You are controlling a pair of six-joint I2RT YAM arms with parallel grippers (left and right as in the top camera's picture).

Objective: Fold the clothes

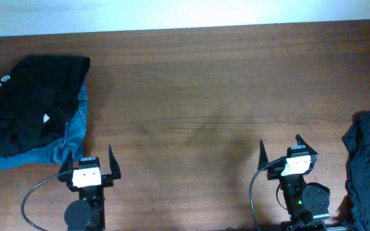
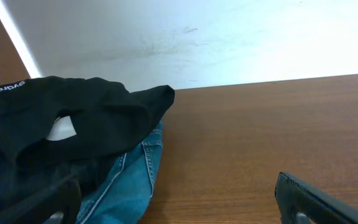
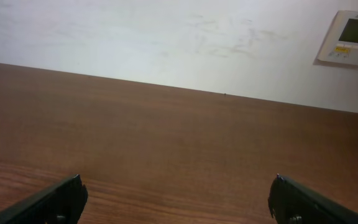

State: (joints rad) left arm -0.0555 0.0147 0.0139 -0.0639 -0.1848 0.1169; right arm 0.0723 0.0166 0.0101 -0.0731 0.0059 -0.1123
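A pile of clothes point(image 1: 37, 96) lies at the table's left: black garments with a white logo and white lettering on top of blue denim point(image 1: 76, 125). In the left wrist view the black fabric point(image 2: 73, 124) and the denim point(image 2: 129, 180) sit just ahead and left of my left gripper point(image 2: 178, 198). That left gripper point(image 1: 88, 160) stands open near the front edge, holding nothing. More dark clothes point(image 1: 368, 167) are heaped at the right edge. My right gripper point(image 1: 281, 153) is open and empty over bare wood; in its wrist view the right gripper point(image 3: 176, 196) has only tabletop between its fingers.
The brown wooden table point(image 1: 198, 96) stretches between the two piles. A white wall point(image 3: 166, 37) rises behind the far edge, with a white control panel point(image 3: 350, 37) on it at the right.
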